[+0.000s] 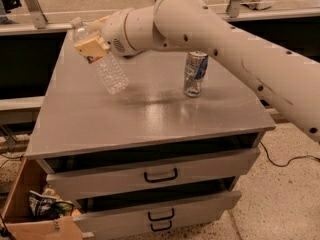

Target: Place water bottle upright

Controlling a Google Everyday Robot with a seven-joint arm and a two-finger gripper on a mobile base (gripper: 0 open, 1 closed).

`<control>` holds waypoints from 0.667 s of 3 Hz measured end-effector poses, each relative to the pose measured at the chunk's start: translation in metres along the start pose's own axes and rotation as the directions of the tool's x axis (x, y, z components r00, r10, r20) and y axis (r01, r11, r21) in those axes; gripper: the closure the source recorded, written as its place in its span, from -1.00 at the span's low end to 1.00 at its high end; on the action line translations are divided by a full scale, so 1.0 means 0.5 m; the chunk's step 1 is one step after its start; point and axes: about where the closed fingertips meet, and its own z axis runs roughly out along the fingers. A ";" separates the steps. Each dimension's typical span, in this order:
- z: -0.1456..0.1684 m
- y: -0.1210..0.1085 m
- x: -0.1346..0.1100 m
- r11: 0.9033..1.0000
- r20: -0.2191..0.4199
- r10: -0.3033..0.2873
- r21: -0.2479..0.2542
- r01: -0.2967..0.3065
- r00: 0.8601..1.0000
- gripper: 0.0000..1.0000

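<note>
Holds the water bottle tilted, cap up-left, with the pincer clamped around its label, above the left rear of the surface. Needs rotating until the base faces straight down, then lowering flat, well clear of the can, before releasing.

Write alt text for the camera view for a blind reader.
The robot's pincer grips a clear ribbed plastic water bottle near its white cap, holding it tilted above the left of a grey drawer cabinet top. A silver-blue metal can stands upright on the top.
</note>
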 end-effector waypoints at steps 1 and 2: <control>0.016 0.018 0.003 0.999 0.082 -0.045 -0.028 0.047 0.996 1.00; 0.016 0.032 0.007 0.996 0.141 -0.071 -0.036 0.077 0.987 1.00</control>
